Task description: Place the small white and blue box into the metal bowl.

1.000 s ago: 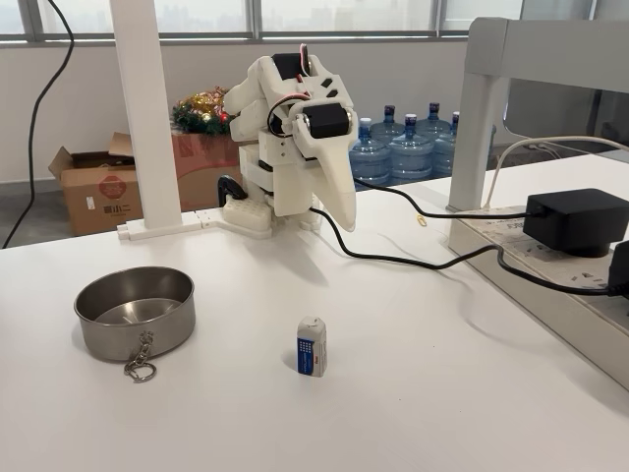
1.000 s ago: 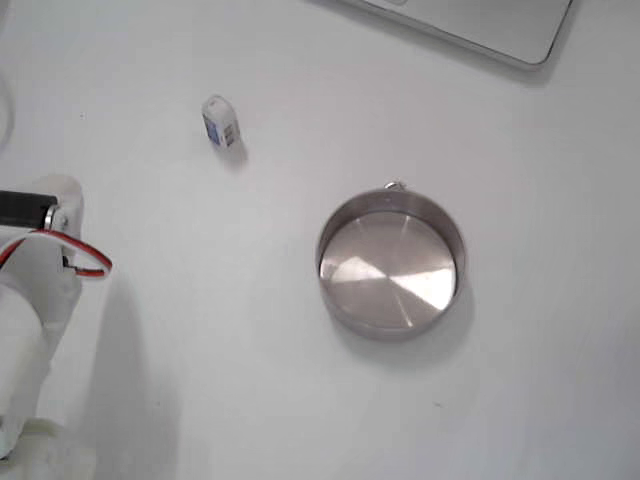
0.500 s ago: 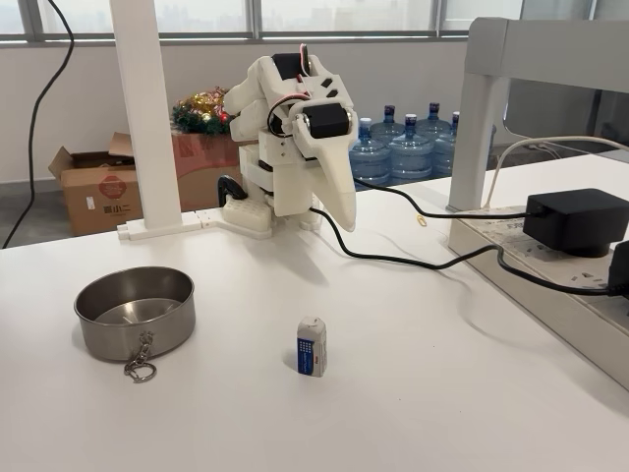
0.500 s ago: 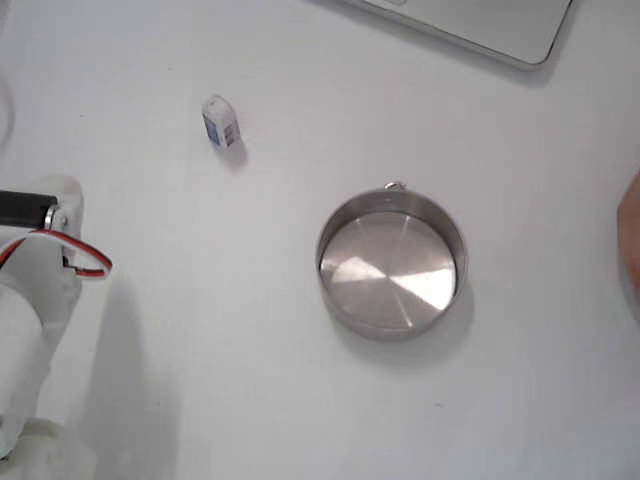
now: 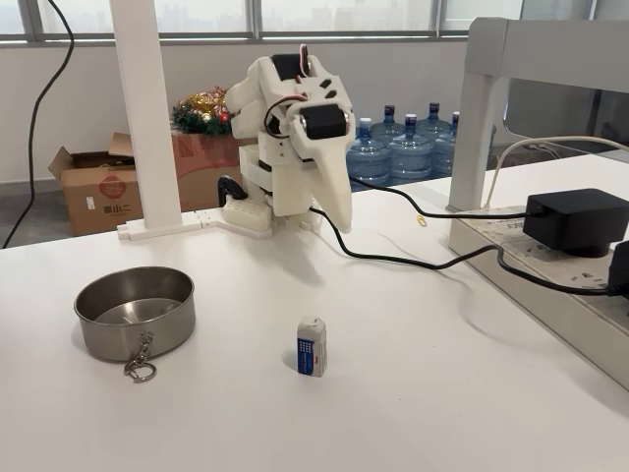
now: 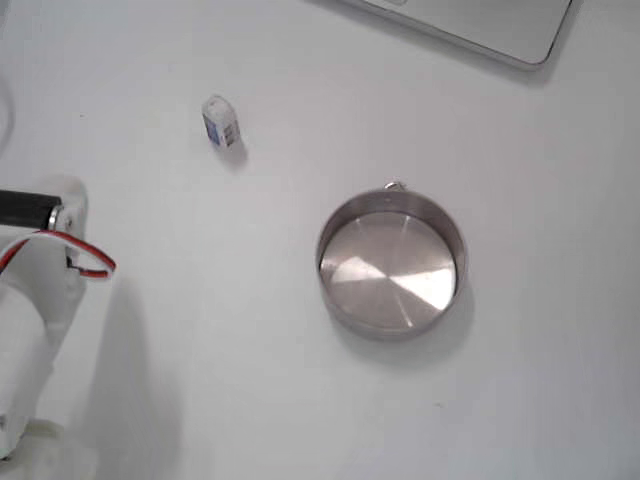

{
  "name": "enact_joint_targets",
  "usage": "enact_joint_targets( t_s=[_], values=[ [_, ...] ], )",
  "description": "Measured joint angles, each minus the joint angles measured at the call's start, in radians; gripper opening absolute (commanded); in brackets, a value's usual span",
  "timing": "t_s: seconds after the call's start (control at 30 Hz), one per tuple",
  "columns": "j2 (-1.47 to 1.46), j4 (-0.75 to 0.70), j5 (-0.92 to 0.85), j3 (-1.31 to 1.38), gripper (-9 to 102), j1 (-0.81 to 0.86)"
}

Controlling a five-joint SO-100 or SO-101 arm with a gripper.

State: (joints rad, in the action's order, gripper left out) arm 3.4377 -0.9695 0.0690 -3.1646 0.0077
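Note:
The small white and blue box (image 5: 312, 346) stands upright on the white table, near the middle front in a fixed view, and at the upper left in the view from above (image 6: 220, 122). The metal bowl (image 5: 135, 312) sits to its left, holding nothing, with a chain and key ring (image 5: 140, 366) hanging at its front rim; from above the bowl (image 6: 391, 263) lies in the centre. My gripper (image 5: 342, 221) hangs at the back of the table on the folded white arm (image 6: 35, 300), pointing down, shut on nothing, well behind the box.
A black cable (image 5: 413, 261) runs across the table from the arm base to a black power adapter (image 5: 575, 220) on the right. A white post (image 5: 147, 118) stands at the back left. A laptop corner (image 6: 480, 25) lies at the top of the view from above.
The arm's upper part has shifted slightly. A reddish shape at the right edge of the view from above half a second ago is gone. Box and bowl have not moved.

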Motion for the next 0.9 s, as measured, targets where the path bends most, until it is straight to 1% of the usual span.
enact_joint_targets(
  t_s=[0.07, 0.13, 0.23, 0.3, 0.33, 0.43, 0.5, 0.6, 0.73, 0.8, 0.9],
  values=[
    [-0.063, 0.089, 0.049, -0.002, -6, 0.023],
    [-0.130, 0.189, 0.152, -0.005, -6, 0.031],
    [-0.288, 0.359, 0.383, -0.005, -6, 0.029],
    [-0.345, 0.436, 0.532, -0.005, -6, 0.029],
    [-0.405, 0.497, 0.620, -0.005, -6, 0.029],
    [-0.632, 0.759, 0.881, -0.002, -6, 0.089],
    [-0.793, 0.934, 1.005, 0.002, -6, 0.138],
    [-1.023, 1.170, 1.091, 0.003, -6, 0.178],
    [-1.249, 1.416, 1.124, 0.005, -6, 0.218],
    [-1.312, 1.513, 1.124, 0.005, -6, 0.241],
    [-1.368, 1.594, 1.131, 0.005, -6, 0.255]
  ],
)
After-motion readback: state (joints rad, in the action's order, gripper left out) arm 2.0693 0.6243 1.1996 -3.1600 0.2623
